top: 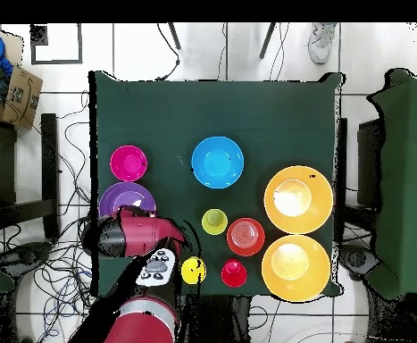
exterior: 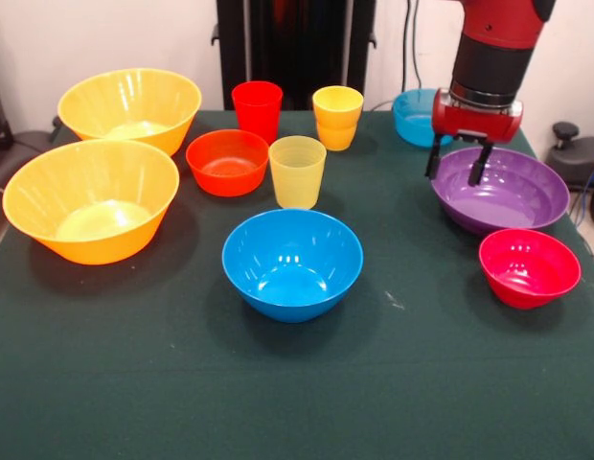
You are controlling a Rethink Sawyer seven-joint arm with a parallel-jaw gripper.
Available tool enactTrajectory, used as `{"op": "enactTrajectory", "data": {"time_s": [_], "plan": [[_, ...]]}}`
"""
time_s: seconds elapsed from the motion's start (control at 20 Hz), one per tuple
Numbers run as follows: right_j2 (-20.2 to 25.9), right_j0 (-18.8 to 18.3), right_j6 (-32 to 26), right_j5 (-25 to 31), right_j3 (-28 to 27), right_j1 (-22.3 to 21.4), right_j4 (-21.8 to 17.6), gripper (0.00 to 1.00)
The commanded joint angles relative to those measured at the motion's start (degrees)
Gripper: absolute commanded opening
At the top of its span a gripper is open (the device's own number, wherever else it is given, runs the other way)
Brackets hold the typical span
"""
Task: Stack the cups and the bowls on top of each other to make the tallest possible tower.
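My gripper (exterior: 458, 165) is open and empty, its fingers straddling the far left rim of the wide purple bowl (exterior: 500, 189). The arm hides part of that bowl in the overhead view (top: 122, 196). A pink-red bowl (exterior: 529, 266) sits beside it, and a light-blue bowl (exterior: 415, 115) sits behind the arm. A blue bowl (exterior: 292, 261) stands mid-table. At the left are two large yellow-orange bowls (exterior: 129, 105) (exterior: 91, 196) and an orange-red bowl (exterior: 227, 161). A red cup (exterior: 257, 110), a pale yellow cup (exterior: 297, 171) and two nested orange-yellow cups (exterior: 337, 117) stand at the back. No tower shows.
The green cloth-covered table (exterior: 278, 383) holds everything. The robot's black pedestal (exterior: 297, 43) stands at the far side. Cables lie on the floor around the base (top: 60, 268). A person's shoe (top: 321, 40) shows beyond the table's far edge in the overhead view.
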Motion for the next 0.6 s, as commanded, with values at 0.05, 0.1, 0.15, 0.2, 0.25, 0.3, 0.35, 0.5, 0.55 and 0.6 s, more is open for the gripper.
{"op": "enactTrajectory", "data": {"time_s": [0.05,0.1,0.15,0.2,0.25,0.3,0.35,0.5,0.55,0.6], "plan": [[3.2,-1.7,3.7,3.7,-0.3,1.1,-2.9,1.0],[3.4,-2.0,3.6,3.3,0.0,1.1,-3.1,1.0],[3.4,-2.2,3.5,3.0,0.1,1.1,-3.3,1.0],[3.4,-2.3,3.5,2.7,0.3,1.2,-3.5,1.0],[3.4,-2.3,3.5,2.4,0.5,1.2,-3.6,1.0],[3.4,-2.4,3.5,2.1,0.6,1.3,-3.8,1.0],[3.4,-2.4,3.5,1.8,0.8,1.4,-4.0,1.0],[4.0,-2.9,3.9,0.2,1.7,1.8,-4.6,1.0],[4.0,-2.8,4.2,-0.5,1.9,2.0,-4.8,1.0],[4.1,-2.8,4.5,-1.2,2.1,2.2,-4.9,1.0]]}}
